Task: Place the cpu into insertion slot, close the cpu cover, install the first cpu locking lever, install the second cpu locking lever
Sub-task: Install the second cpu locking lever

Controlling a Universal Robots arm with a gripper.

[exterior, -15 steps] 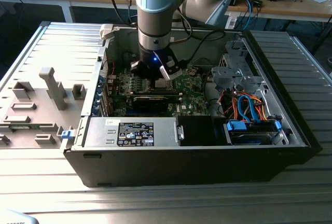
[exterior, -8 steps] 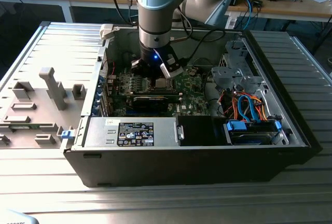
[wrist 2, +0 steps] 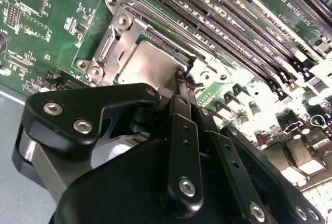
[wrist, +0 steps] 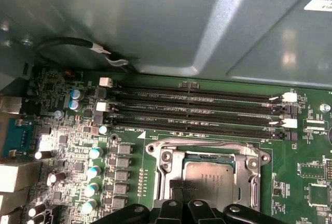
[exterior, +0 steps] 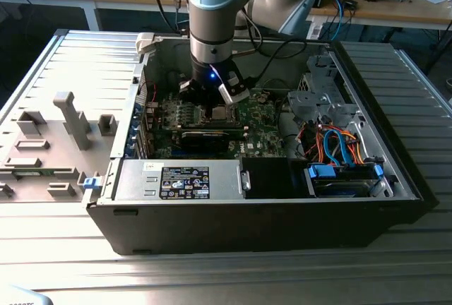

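The cpu [wrist: 210, 175], a small square chip with a pale metal top, lies flat in the motherboard socket [exterior: 221, 113]. The silvery cpu cover [wrist: 167, 164] frames it and looks lowered around it. A thin wire locking lever [wrist: 207, 142] runs along the socket's side nearest the memory slots. In the second wrist view my gripper [wrist 2: 183, 77] is shut, its narrow black fingertips [wrist 2: 180, 74] pressed together at the edge of the cpu [wrist 2: 148, 63], beside the cover [wrist 2: 115, 36]. In the exterior view the gripper [exterior: 220, 100] hangs straight down over the socket.
Long memory slots [wrist: 197, 112] run beside the socket, and rows of capacitors [wrist: 93, 172] stand on another side. The grey case wall [wrist: 155, 22] rises behind the slots. The power supply [exterior: 183, 178] and a drive cage with blue and orange cables [exterior: 339, 146] fill the case's front.
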